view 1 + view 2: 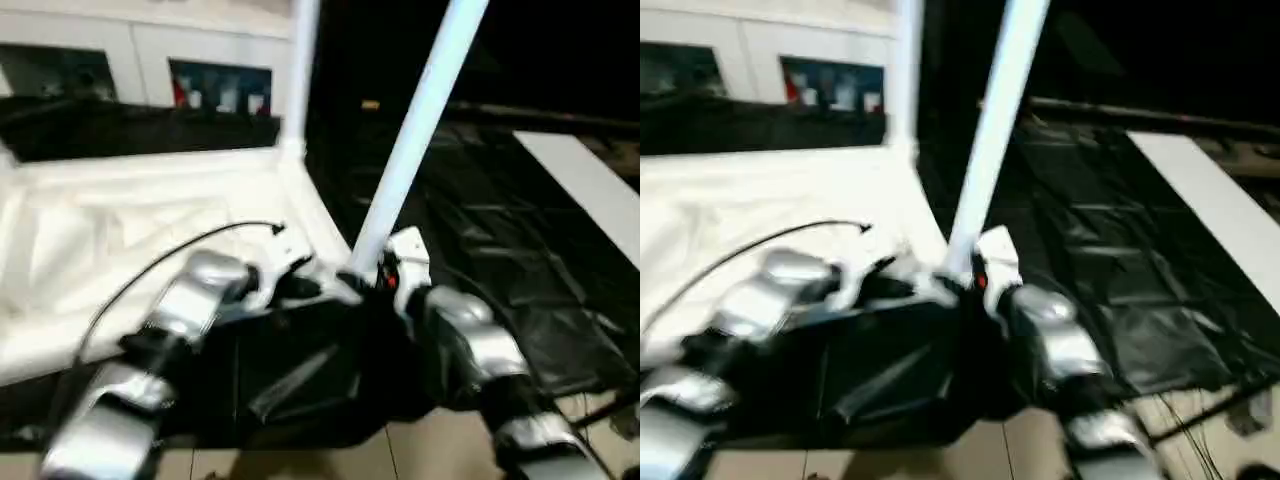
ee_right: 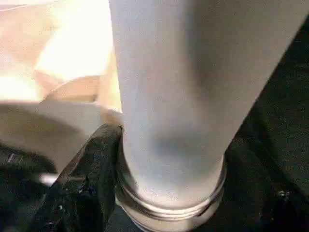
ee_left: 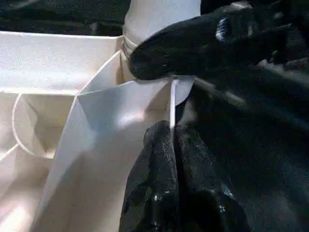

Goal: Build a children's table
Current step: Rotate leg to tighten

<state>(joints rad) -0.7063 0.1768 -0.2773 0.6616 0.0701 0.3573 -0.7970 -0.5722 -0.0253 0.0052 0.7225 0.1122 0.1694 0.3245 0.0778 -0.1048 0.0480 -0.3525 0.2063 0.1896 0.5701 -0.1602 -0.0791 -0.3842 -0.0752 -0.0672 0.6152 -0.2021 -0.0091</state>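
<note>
The children's table (image 1: 120, 230) lies upside down on the black-sheeted work table (image 1: 520, 250), ribbed underside up. One tube leg (image 1: 415, 130) rises tilted from the near corner socket; another leg (image 1: 298, 70) stands at the far corner. The right gripper (image 2: 159, 159) is clasped around the near leg's base. The left gripper (image 3: 173, 140), fingers pressed together, pinches the tabletop's thin rim beside that socket.
</note>
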